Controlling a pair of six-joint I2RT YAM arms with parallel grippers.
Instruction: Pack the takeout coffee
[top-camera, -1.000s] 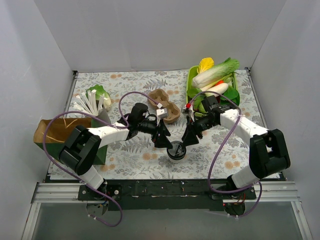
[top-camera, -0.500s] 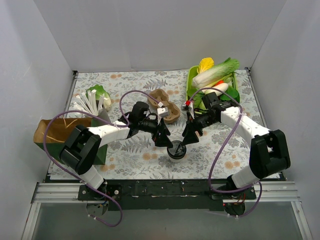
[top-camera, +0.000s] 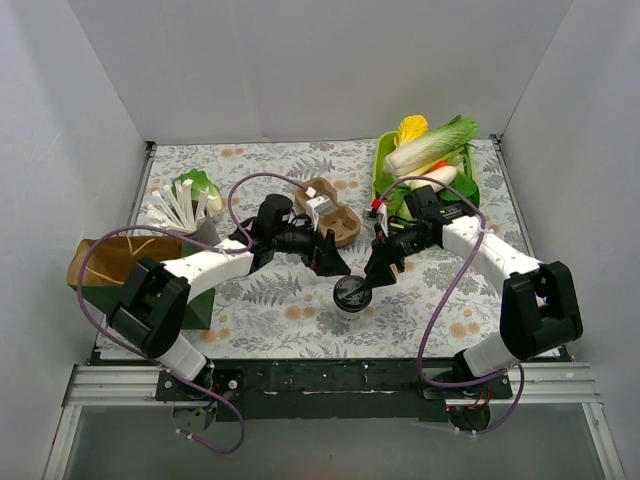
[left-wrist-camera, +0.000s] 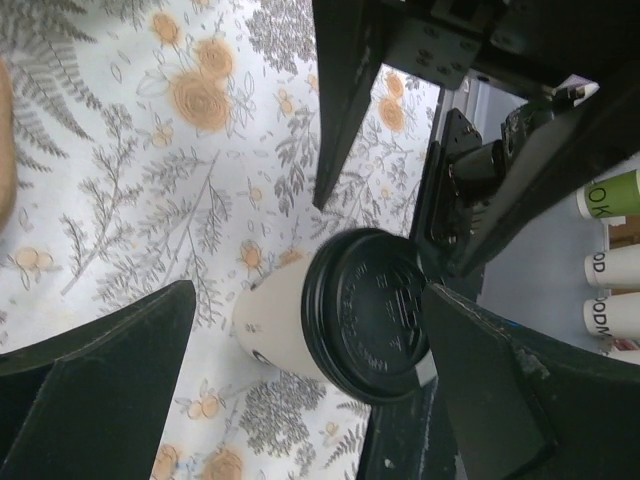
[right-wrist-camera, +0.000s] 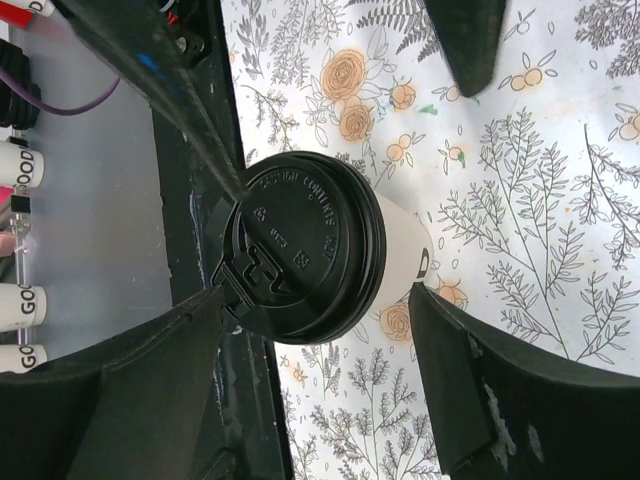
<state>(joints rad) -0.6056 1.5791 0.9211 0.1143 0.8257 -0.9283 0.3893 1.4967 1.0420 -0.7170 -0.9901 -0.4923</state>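
Observation:
The takeout coffee (top-camera: 352, 295) stands upright on the flowered cloth near the front middle, a small white cup with its black lid on. My left gripper (top-camera: 335, 262) hangs open just behind and left of it, touching nothing. In the left wrist view the coffee (left-wrist-camera: 372, 315) lies between and below the wide-apart fingers of the left gripper (left-wrist-camera: 310, 300). My right gripper (top-camera: 378, 274) is open at the cup's right rear. In the right wrist view the coffee's lid (right-wrist-camera: 305, 258) sits between the spread fingers of the right gripper (right-wrist-camera: 318, 295), with a gap to the cup wall.
A brown cardboard carrier (top-camera: 335, 215) lies behind the left wrist. A green tray (top-camera: 380, 165) of vegetables is at the back right. A grey cup of white utensils (top-camera: 185, 212) and a brown paper bag (top-camera: 115, 260) are at the left. The table's front edge is close to the cup.
The left gripper has drawn back and up from the cup and opened a little more. The right gripper has opened wider and lifted slightly. The cup has stayed put.

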